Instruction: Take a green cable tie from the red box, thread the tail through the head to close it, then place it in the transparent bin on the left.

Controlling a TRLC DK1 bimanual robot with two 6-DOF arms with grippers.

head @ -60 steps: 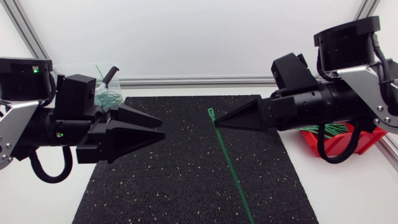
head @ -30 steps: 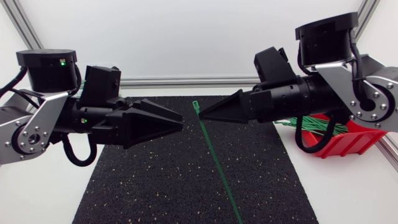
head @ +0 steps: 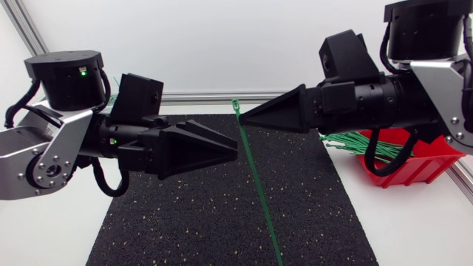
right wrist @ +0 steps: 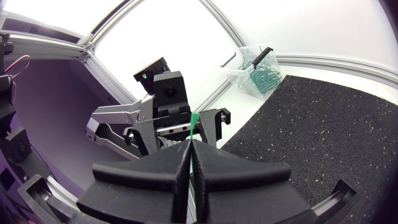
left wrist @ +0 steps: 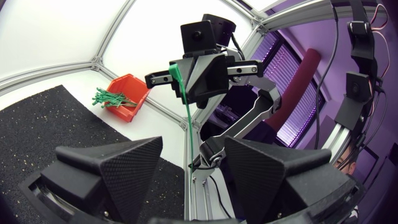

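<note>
Cable tie point(head: 257, 185) was out of the red box point(head: 414, 168) and hung straight over the mat point(head: 185, 222), not yet threaded; closing it and dropping it in the clear bin point(right wrist: 255, 73) were left. Right gripper point(head: 241, 118) pinched it just below the head. Left gripper point(head: 230, 150), level and facing it, gaped wide, apparently not touching the strap.

Two hands: left hand point(head: 235, 148), right hand point(head: 242, 118). One each: red box point(head: 415, 167), transparent bin point(right wrist: 237, 77), mat point(head: 214, 218). One green cable tie point(head: 256, 185) aloft.

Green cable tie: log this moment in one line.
right hand: shut on slim green plastic cable tie near head | left hand: open, beside tie | tie: unthreaded, tail hanging
</note>
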